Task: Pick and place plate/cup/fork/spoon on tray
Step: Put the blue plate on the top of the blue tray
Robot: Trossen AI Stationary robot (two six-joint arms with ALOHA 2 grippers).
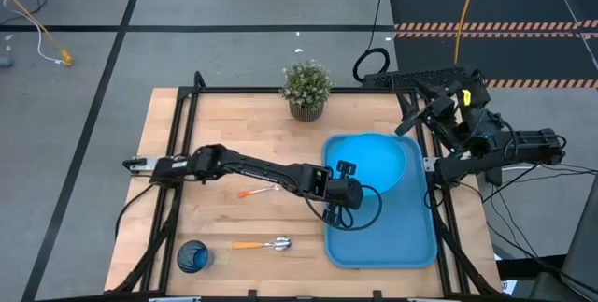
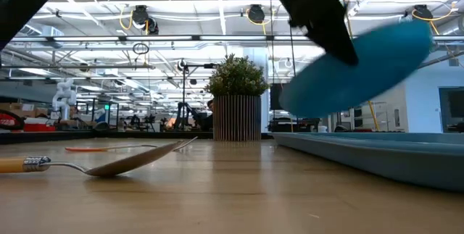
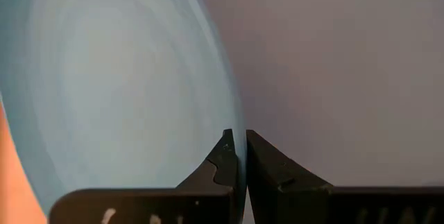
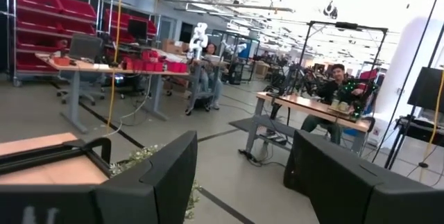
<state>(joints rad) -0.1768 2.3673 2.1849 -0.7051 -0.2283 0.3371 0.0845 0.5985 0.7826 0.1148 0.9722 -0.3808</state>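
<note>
Sky-blue plate (image 1: 378,162) is tilted and lifted over the tray's (image 1: 392,241) far end; your left gripper (image 1: 338,194) has its fingers (image 3: 223,161) pinched on the plate's rim. On the bare bench, the fork (image 1: 259,191) lies near the middle, the spoon (image 1: 263,243) nearer the front edge, and the dark blue cup (image 1: 193,256) sits at the front-left corner. A potted plant (image 1: 306,89) stands at the far edge. Your right gripper (image 4: 239,175) waits above the bench's far-right corner, fingers spread, holding nothing.
</note>
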